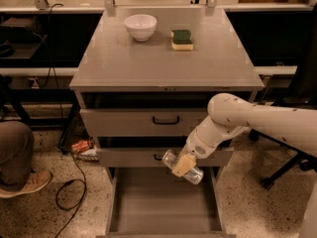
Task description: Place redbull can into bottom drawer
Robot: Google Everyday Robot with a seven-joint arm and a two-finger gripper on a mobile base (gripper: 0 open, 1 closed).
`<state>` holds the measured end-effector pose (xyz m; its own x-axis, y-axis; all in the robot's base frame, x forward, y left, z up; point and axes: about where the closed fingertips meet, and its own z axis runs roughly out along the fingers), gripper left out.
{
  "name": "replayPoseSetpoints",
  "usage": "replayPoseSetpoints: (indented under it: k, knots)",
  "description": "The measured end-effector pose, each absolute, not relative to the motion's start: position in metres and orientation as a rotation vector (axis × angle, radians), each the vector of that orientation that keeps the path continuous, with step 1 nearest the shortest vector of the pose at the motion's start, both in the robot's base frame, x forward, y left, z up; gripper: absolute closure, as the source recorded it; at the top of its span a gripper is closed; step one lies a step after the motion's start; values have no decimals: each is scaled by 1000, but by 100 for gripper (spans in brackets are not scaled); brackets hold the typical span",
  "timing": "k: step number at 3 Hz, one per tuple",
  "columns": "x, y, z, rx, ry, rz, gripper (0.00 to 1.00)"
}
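Silver redbull can (194, 174) in tool (182, 165), over bottom drawer (157, 205)

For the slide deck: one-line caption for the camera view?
Pincer holds the redbull can tilted above the open bottom drawer.

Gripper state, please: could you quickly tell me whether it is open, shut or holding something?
Gripper: shut on the redbull can, held above the open bottom drawer, in front of the middle drawer.
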<state>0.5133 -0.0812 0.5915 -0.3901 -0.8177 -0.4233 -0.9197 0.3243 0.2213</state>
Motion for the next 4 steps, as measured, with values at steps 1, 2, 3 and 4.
replayPoseSetpoints:
  k: [1,2,3,4]
  knots:
    - [507,-83,580,-1575,2348,640,100]
    - [479,-98,509,-1447,2363,725,100]
    - [467,-114,448,-1299,2353,784,100]
    - [458,-118,376,-1163,2321,840,100]
